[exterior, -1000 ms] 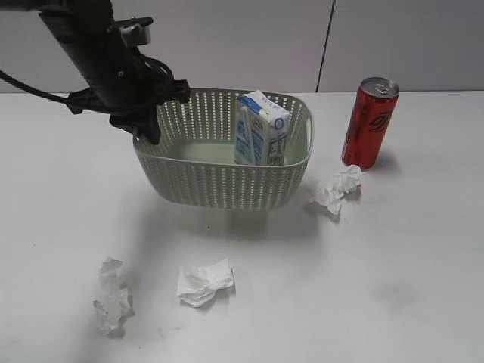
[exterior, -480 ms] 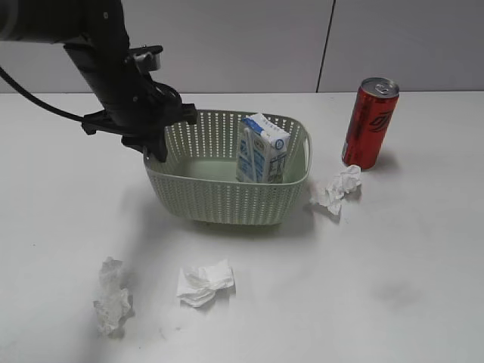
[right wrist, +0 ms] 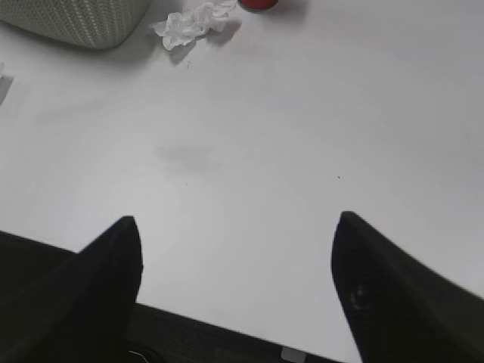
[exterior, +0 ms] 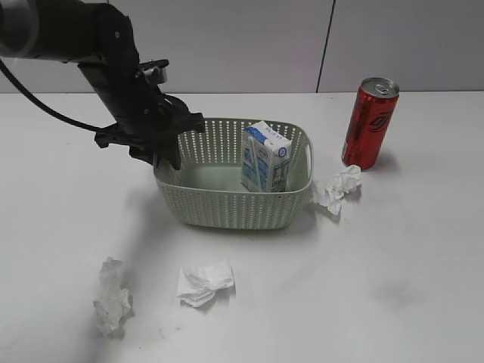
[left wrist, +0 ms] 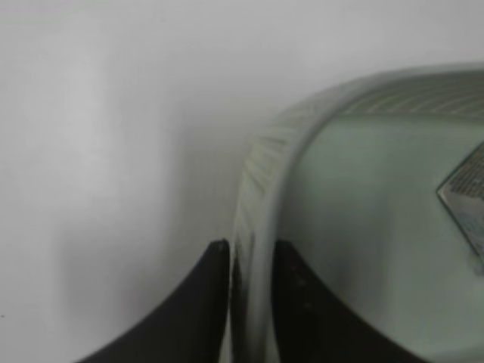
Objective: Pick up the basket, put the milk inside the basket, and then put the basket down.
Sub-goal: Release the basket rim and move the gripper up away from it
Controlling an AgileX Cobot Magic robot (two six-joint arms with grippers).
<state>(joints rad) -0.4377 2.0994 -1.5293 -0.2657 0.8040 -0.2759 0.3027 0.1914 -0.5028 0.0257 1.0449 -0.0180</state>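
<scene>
The pale green basket [exterior: 234,200] rests on the white table with the white and blue milk carton [exterior: 265,157] upright inside it at the right. My left gripper [exterior: 168,153] is opening around the basket's left rim; in the left wrist view the rim [left wrist: 261,227] runs between its two fingers [left wrist: 250,253], and a corner of the milk carton [left wrist: 467,193] shows at the right. My right gripper [right wrist: 236,227] is open and empty over bare table near the front edge, out of the exterior view. A corner of the basket [right wrist: 83,19] shows at the top left of the right wrist view.
A red drink can [exterior: 369,122] stands right of the basket, and its base [right wrist: 257,4] shows in the right wrist view. A crumpled tissue [exterior: 336,188] lies between them [right wrist: 193,21]. Two more tissues [exterior: 204,282] [exterior: 112,295] lie in front.
My left gripper has lowered the basket with the milk inside down and to the right, until it sits on the table. The gripper is now opening around the rim.
</scene>
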